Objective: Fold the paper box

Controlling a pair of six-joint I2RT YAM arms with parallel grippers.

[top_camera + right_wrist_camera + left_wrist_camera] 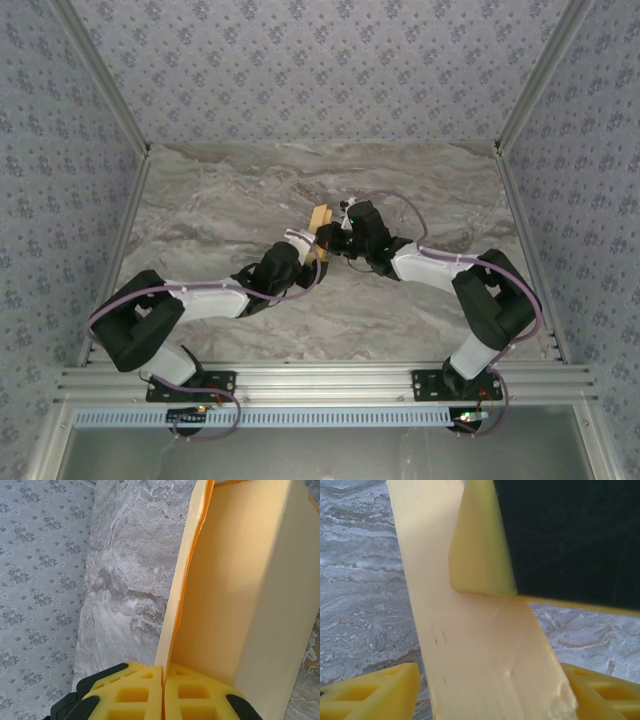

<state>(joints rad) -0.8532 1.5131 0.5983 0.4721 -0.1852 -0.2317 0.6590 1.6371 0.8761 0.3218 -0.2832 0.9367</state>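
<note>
centrally over the grey marbled worktop, my right pincer is clenched on a flap of the yellow-orange thin-card paper box; my left pincer straddles another panel, jaws apart.

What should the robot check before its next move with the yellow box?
1. Is the right end effector shut on the paper box edge? ok.
2. Are the left end effector jaws either side of the panel? ok.
3. Are its fingers touching the card? cannot tell.
4. Is the card smooth? not ok, the panel's lower corner is crumpled.
5. Is the box closed up? cannot tell.
</note>
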